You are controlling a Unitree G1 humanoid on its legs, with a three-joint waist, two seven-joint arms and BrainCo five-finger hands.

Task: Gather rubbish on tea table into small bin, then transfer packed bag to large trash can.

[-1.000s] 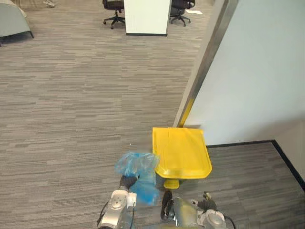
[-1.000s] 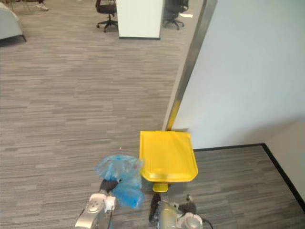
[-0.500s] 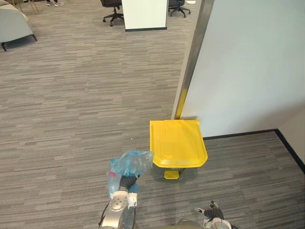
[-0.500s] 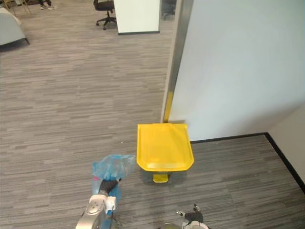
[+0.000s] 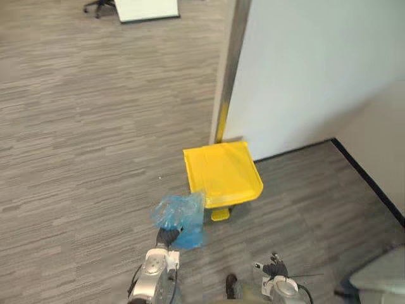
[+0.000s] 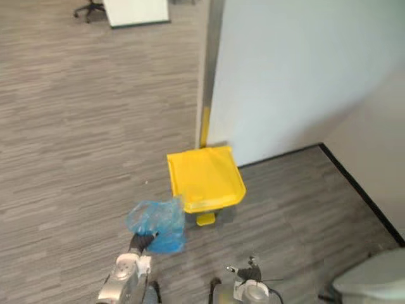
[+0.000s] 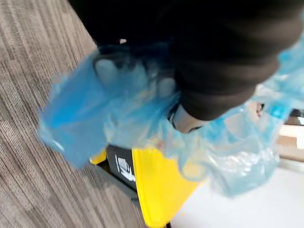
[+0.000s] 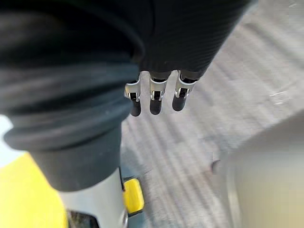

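You are on the last stage. The packed blue rubbish bag (image 5: 179, 217) has to go into the large trash can (image 5: 223, 190), and the can's yellow lid (image 6: 205, 176) lies shut. Get that lid up before you swing the bag over. The yellow pedal (image 5: 220, 215) at the can's near foot looks the surest way, or you could lift the lid's near edge with the free hand. Step closer so the bag hangs squarely over the opening, not over the can's left rim. Release only once the lid is well clear, or the soft film may catch.

The left hand (image 6: 140, 241) is raised just left of the can's near corner. Through the plastic its fingers show dimly, curled into the bunched bag. The bag puffs up above the hand beside the lid's corner, and you cannot tell whether it touches the lid. The right hand (image 8: 155, 97) hangs low, near and to the right of the can, with its fingers straight and relaxed, carrying nothing.
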